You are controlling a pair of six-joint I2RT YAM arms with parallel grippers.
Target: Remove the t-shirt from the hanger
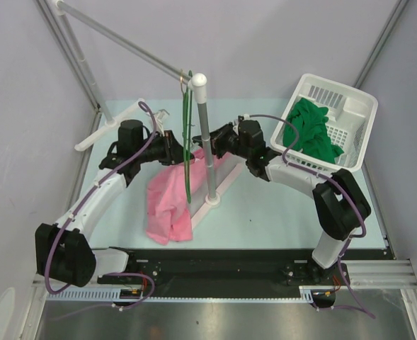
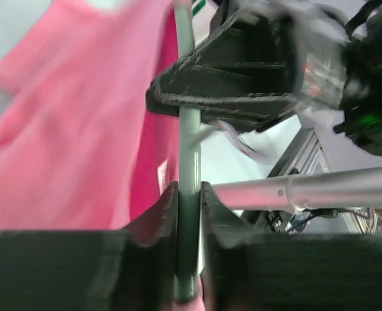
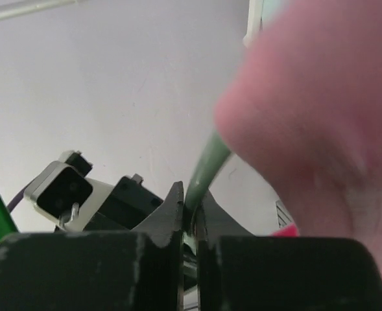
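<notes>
The pink t-shirt hangs crumpled from the thin green hanger and trails onto the table left of the rack post. My left gripper is on the hanger from the left and my right gripper from the right. In the left wrist view, the left gripper is slightly open around the green hanger bar, with the t-shirt beside it. The right wrist view has the right gripper shut on the hanger wire, under a blurred fold of t-shirt.
A grey rack post stands just right of the hanger, on a base, with a metal rail running to the back left. A white basket holding a green garment sits at the back right.
</notes>
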